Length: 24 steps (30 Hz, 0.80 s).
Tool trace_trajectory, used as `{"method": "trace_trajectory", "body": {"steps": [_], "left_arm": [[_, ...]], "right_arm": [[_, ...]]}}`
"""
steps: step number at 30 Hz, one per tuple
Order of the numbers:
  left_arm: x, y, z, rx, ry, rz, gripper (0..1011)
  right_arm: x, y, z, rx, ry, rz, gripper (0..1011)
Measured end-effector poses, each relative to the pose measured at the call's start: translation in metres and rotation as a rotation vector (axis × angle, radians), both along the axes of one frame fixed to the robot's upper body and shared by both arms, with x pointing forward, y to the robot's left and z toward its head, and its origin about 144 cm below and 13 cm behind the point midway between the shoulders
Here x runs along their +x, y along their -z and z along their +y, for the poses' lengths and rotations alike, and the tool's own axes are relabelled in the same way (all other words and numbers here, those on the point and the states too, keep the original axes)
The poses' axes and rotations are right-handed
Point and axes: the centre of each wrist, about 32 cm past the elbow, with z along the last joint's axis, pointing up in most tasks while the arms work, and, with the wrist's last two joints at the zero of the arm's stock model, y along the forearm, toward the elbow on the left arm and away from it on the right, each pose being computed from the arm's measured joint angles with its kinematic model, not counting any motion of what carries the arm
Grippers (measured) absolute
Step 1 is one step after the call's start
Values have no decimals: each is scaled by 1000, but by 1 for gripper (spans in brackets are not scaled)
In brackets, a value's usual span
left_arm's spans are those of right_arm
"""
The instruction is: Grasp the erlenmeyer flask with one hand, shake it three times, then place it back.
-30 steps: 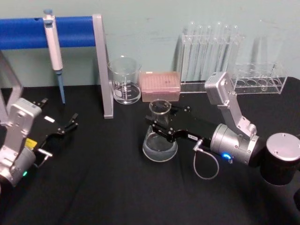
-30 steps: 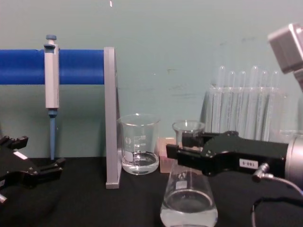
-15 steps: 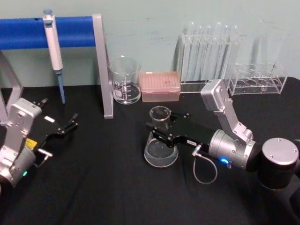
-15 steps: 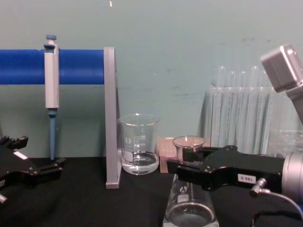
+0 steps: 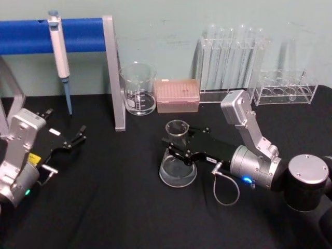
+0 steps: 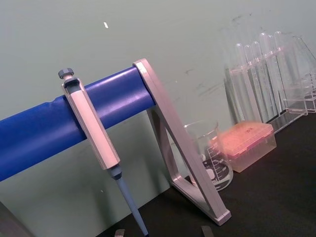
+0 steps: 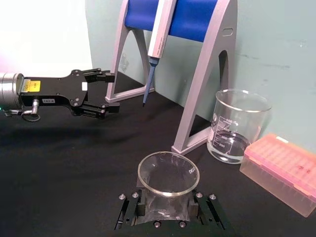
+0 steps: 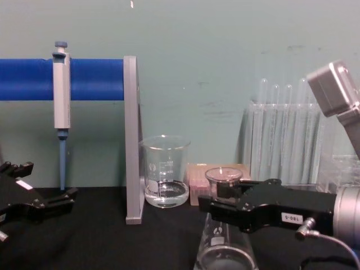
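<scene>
The erlenmeyer flask (image 5: 178, 158) is clear glass with a little liquid in its wide base. It stands upright at the middle of the black table, its base at or just above the cloth. My right gripper (image 5: 175, 146) is shut on its neck, reaching in from the right. In the chest view the black jaws of this right gripper (image 8: 217, 206) clamp the flask (image 8: 223, 254) below its lip. The right wrist view looks down into the flask's rim (image 7: 168, 173) between the fingers (image 7: 129, 210). My left gripper (image 5: 78, 137) rests open at the left, far from the flask.
A blue pipette stand (image 5: 113, 72) with a hanging pipette (image 5: 59, 49) stands at the back left. A beaker (image 5: 138, 89), a pink tip box (image 5: 177, 95) and test tube racks (image 5: 233, 62) line the back wall. Bare black cloth lies in front of the flask.
The right gripper has come down with the flask, which now sits lower and slightly nearer me. The grip on the neck is unchanged. The left arm has stayed still.
</scene>
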Motion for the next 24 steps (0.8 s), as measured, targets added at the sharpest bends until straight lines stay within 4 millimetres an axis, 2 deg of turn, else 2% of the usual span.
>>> {"method": "trace_trajectory", "body": {"steps": [24], "left_arm": [[0,0,0,0,0,0,1001]], "right_arm": [[0,1,1,-10,5,2,457]]}}
